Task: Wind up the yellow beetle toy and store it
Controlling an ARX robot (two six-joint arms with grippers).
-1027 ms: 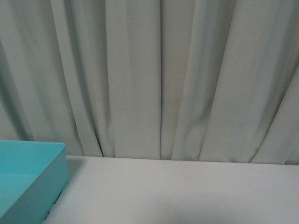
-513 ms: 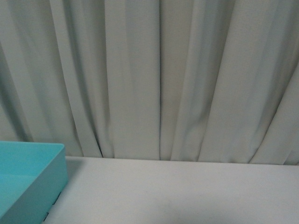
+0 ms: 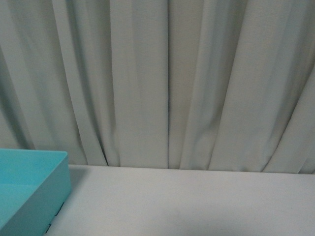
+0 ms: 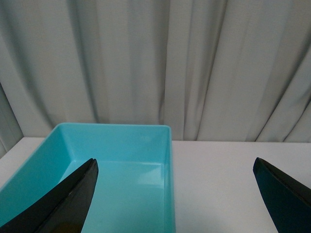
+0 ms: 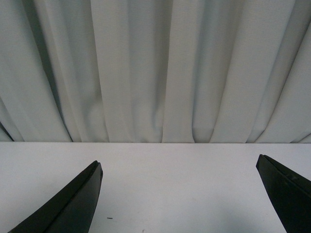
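Note:
The yellow beetle toy is out of view in every frame. My left gripper (image 4: 175, 167) is open, its two black fingers spread wide over the right wall of a turquoise bin (image 4: 167, 145) and the white table beside it. Nothing sits between its fingers, and the part of the bin that shows holds nothing. My right gripper (image 5: 179, 167) is open too, above bare white table (image 5: 175, 194), with nothing between its fingers. Neither arm appears in the front view.
The turquoise bin (image 3: 59, 172) stands at the table's left in the front view. A pale grey-green curtain (image 3: 167, 78) hangs along the table's far edge. The white table top (image 3: 187, 201) stretches to the right of the bin.

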